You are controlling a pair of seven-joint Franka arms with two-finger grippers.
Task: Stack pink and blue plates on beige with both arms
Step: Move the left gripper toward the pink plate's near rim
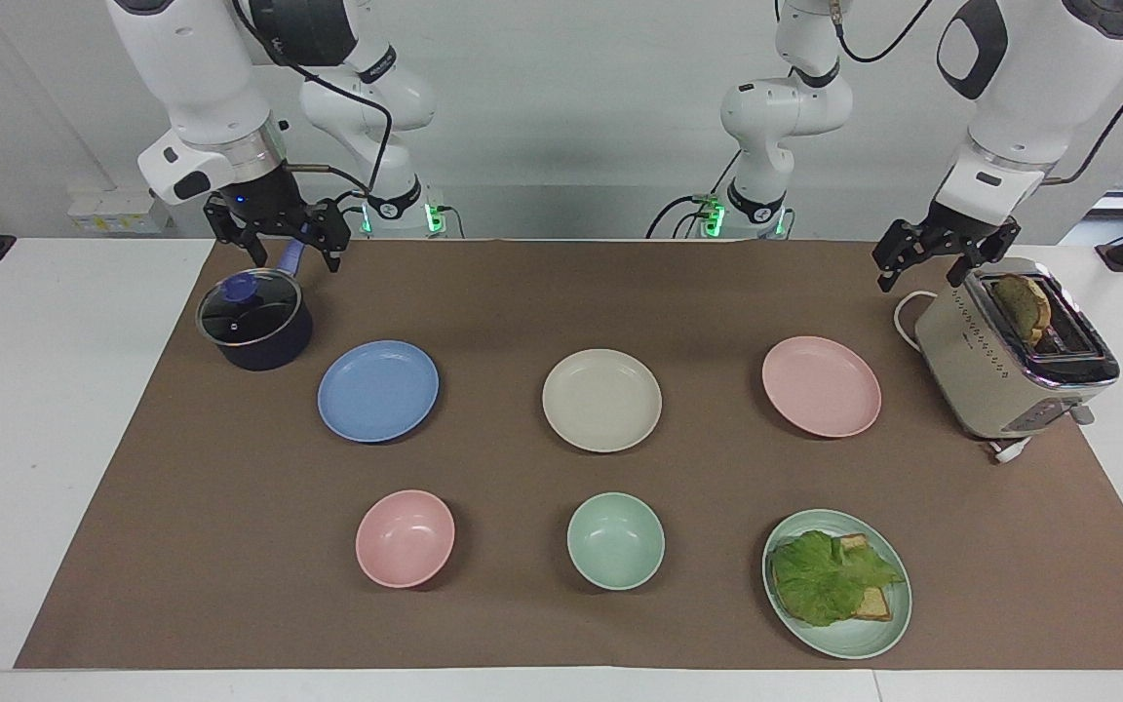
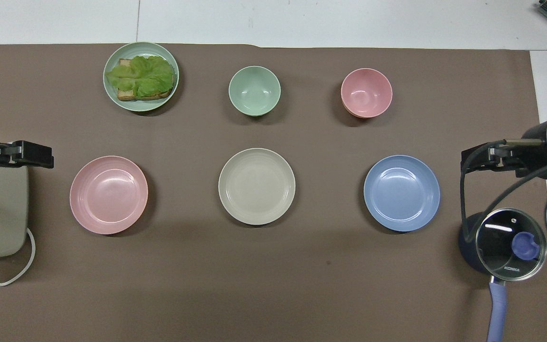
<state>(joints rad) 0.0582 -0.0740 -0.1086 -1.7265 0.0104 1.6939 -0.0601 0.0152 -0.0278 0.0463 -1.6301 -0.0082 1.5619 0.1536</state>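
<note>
Both arms wait raised near their own ends of the table (image 1: pixel 35 468). The left hand (image 1: pixel 947 255) hangs from a bent wrist that points downward, over the edge of the brown mat (image 1: pixel 522 604) just beside the toaster (image 1: pixel 1000 380), its fingers spread wide and holding nothing. The right hand (image 1: pixel 279 234) hangs the same way near the dark lidded saucepan (image 1: pixel 254 327), its fingers also spread wide and empty. The 3 plates of the task lie flat in 1 row across the middle of the mat, well apart from each other: the pink plate (image 1: pixel 821 386) toward the left arm's end, near the toaster; the beige plate (image 1: pixel 601 400) in the middle; the blue plate (image 1: pixel 378 390) toward the right arm's end, near the saucepan. None is stacked. Farther from the robots lies a second row: a pink bowl (image 1: pixel 405 538), a green bowl (image 1: pixel 615 540) and a green plate (image 1: pixel 849 639) carrying toast with lettuce (image 1: pixel 830 575). A slice of bread (image 1: pixel 1022 304) stands in the toaster's slot.
</note>
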